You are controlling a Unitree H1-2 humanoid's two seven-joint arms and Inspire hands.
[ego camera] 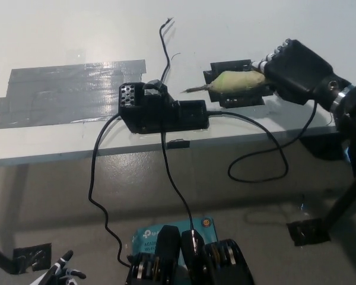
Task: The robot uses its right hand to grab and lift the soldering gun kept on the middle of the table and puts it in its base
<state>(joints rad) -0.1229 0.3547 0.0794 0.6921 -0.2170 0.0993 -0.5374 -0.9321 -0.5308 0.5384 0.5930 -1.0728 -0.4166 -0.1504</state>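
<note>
Left hand mostly beyond the bottom edge.

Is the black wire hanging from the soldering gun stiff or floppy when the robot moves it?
Probably floppy: the black wire droops off the table edge in a loose loop. It likely trails the soldering gun in the right hand rather than resisting. It looks thin, so probably light.

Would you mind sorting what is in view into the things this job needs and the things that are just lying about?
Needed:
- soldering gun, held in the black right hand
- its black base near the table edge
- the gun's cable

Lying about:
- grey tape patch
- black tape squares under the gun
- white left hand, resting low at the bottom left
</note>
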